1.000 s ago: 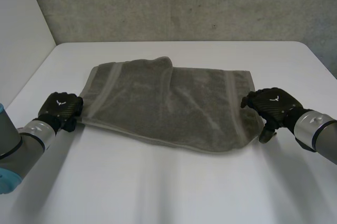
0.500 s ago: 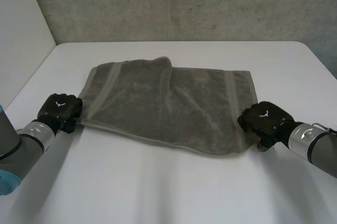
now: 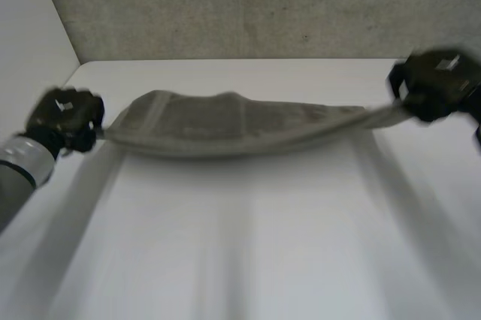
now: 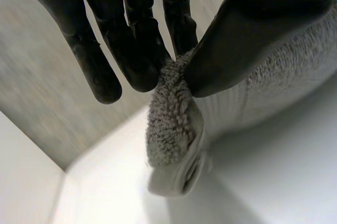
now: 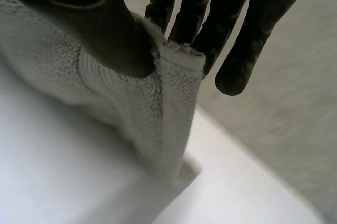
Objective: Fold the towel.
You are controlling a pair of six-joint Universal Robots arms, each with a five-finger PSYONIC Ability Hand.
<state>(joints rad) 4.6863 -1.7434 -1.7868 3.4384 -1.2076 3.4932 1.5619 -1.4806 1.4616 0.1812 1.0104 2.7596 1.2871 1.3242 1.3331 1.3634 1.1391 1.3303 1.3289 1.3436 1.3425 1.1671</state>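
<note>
From the head view, the left hand and the right hand are well apart, each at one end of the grey towel. The towel is stretched in a long band between them, and its middle sags lower than the ends the hands hold. The right hand's end narrows to a thin strip at its fingers. The white table lies below both hands. I cannot tell whether the far edge of the towel touches it. A rough grey wall stands beyond the hands.

In the left wrist view, the left hand pinches the towel between its thumb and the tips of its straight fingers. A bunched end of the cloth hangs just below the fingertips, and the rest of the cloth runs away behind the thumb. The table is beneath the hand, with the wall past the fingers.

In the right wrist view, the right hand likewise presses its thumb against its fingers with the towel caught between them. The hemmed edge stands up at the fingertips, and the cloth drapes down from the thumb toward the table.
</note>
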